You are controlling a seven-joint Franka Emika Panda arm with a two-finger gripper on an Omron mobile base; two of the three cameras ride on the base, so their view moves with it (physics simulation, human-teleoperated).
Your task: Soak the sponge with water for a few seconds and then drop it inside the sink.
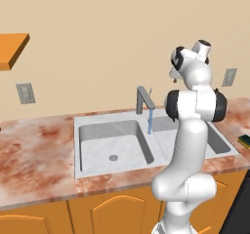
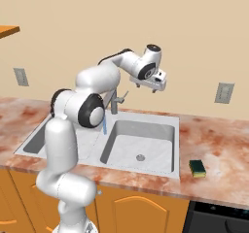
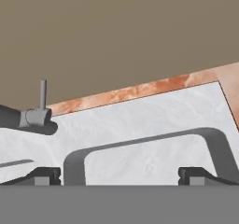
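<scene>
Where it lies on the counter (image 2: 219, 144), the sponge (image 2: 197, 167) shows yellow under dark green.

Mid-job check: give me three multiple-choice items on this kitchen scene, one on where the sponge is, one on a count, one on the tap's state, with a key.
1. The yellow block sponge with dark green top lies:
A. in a basin
B. on the marbled reddish counter, beside the sink
C. in the gripper

2. Basins in the light grey metal sink:
A. one
B. two
C. three

3. The grey angular faucet is:
A. running
B. dry
C. removed

Key: 1 B, it rests on the counter off the sink's rim; 2 B, two bowls lie side by side; 3 A, a thin light-blue water stream falls from the spout.
</scene>
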